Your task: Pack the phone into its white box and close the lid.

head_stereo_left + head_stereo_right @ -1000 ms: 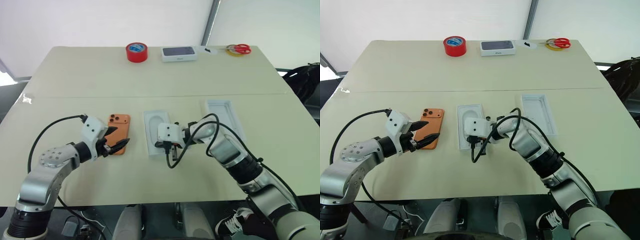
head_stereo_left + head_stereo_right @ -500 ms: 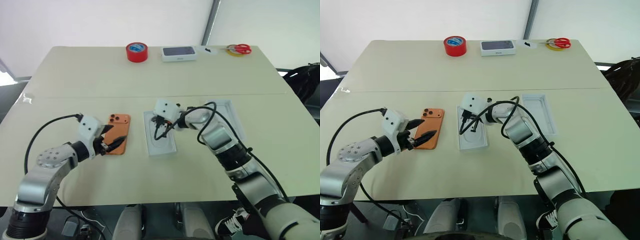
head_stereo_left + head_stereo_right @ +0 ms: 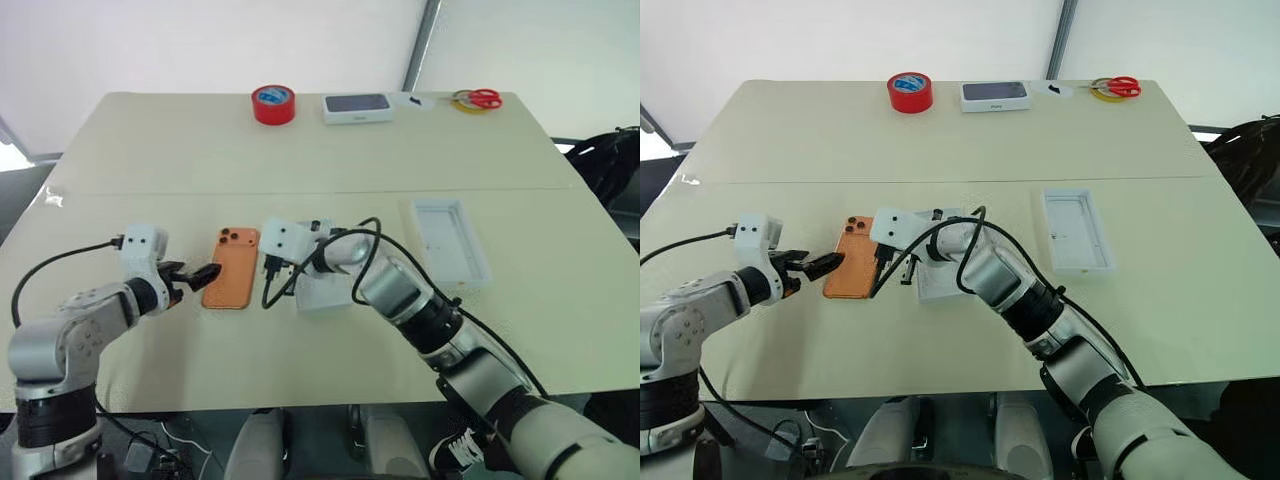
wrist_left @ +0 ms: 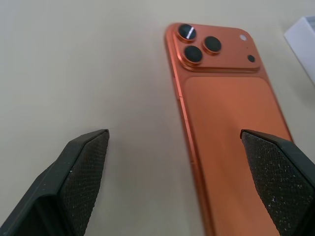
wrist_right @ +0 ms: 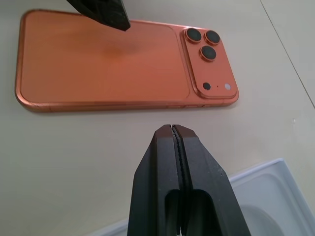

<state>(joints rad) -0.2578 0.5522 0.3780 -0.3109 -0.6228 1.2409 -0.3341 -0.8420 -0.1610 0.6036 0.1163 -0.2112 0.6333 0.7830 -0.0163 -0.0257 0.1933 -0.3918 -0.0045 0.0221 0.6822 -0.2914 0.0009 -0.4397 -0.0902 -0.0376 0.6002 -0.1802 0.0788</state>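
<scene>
- Phone (image 3: 232,267) lies camera side up on the table (image 3: 150,160), outside any tray.
- Tray with an oval insert (image 3: 325,292) sits just right of the phone, partly hidden by the right arm; nothing else in it that I can see.
- Lid (image 3: 448,242) lies farther right, open side up, empty.
- Red tape roll (image 3: 273,104), dark-topped white box (image 3: 357,107), scissors (image 3: 477,97) along the far edge.
- Left gripper (image 3: 197,276) spread wide at the phone's left edge, one finger over it, holding nothing.
- Right gripper (image 5: 175,135) pressed shut, empty, between phone and tray.
</scene>
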